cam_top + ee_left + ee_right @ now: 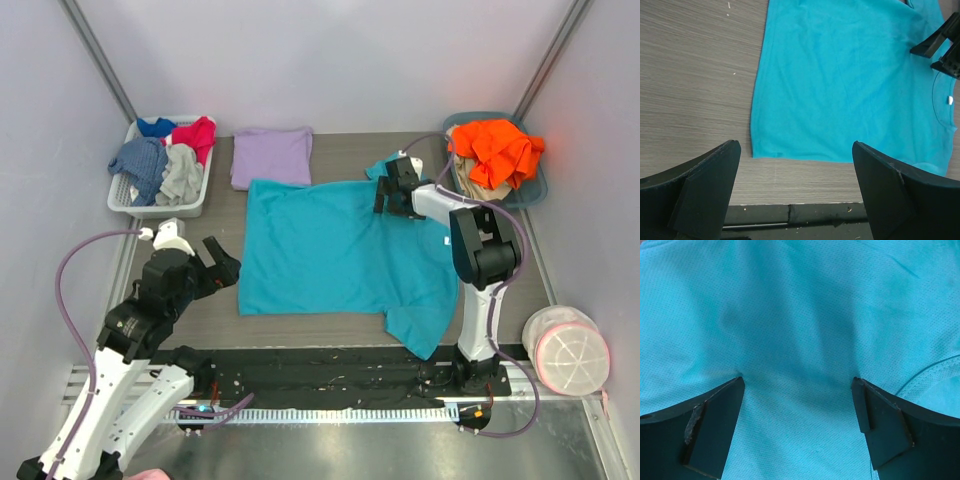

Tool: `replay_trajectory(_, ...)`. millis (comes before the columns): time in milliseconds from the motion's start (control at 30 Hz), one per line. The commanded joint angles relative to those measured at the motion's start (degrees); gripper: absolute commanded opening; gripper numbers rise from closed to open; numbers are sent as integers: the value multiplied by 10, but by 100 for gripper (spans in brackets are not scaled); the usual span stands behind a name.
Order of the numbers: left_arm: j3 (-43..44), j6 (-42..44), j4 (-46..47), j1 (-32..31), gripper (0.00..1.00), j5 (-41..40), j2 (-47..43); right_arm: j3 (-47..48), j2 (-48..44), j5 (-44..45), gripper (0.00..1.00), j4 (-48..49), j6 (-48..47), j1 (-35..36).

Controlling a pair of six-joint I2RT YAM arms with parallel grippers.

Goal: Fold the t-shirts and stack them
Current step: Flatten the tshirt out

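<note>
The teal shirt lies spread flat across the middle of the table in the top view. Its hem is toward the left of the frame and its neck toward the right. 1 sleeve reaches down to the lower centre-right, and the other sits at the upper centre-right. The lavender shirt lies folded at the upper centre-left, just above the teal shirt's upper left corner. I cannot tell whether the 2 touch.

The right claw is down on the teal shirt near its upper sleeve. In the right wrist view its jaws stand wide apart. Both fingertips press onto the cloth, which puckers in soft creases between them, and nothing is pinched or lifted.

The left claw is at the centre-left of the top view, just beside the shirt's hem, over bare table. Its jaws are also spread wide and it holds nothing. In the left wrist view its fingers frame the hem's lower left corner. A small white label shows at the neck on the right edge.

A basket at the upper left holds red, blue and grey garments. A bin at the upper right holds an orange garment. A round white tub stands at the lower right.
</note>
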Motion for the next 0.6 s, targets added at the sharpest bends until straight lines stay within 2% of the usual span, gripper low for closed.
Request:
replay_trajectory(0,2,0,-5,-1,100,-14,-5,28,60,-10,100,-18,-19,-9)
replay_trajectory(333,3,16,1,-1,100,-25,7,166,81,-12,100,-68,-49,-9)
replay_trajectory(567,-1,22,36,-1,100,-31,46,161,-60,-10,100,-96,-51,-9)
